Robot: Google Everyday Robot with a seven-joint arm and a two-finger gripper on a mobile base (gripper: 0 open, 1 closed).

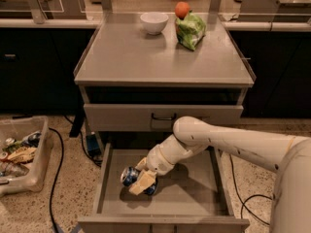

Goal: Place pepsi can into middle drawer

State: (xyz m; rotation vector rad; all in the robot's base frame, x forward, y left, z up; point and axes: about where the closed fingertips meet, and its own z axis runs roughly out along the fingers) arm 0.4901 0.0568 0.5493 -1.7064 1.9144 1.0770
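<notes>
The gripper (139, 178), with pale beige, blocky fingers, reaches low into the open middle drawer (187, 191) and is closed around the pepsi can (128, 175), one finger above it and one below. The can lies on its side at the left-centre of the drawer, blue and glossy, with its silver end turned toward the left wall. Whether it touches the floor or sits just off it cannot be told. The drawer is a wide grey metal tray with a flat, plain floor and low side walls, pulled well out from the cabinet. The smooth white arm (218, 140) comes in from the right and crosses above the drawer's back right part. Just above it the closed drawer front (121, 116) carries a dark loop handle (163, 116). On the matte grey cabinet top (160, 57) stand a round white bowl (154, 22), a crinkled green snack bag (190, 29) and an orange fruit (182, 8) touching the bag's back edge, all well apart from the can. On the speckled floor to the left sits a translucent bin (29, 178) of mixed items, with a dark cable (58, 171) trailing beside it.
</notes>
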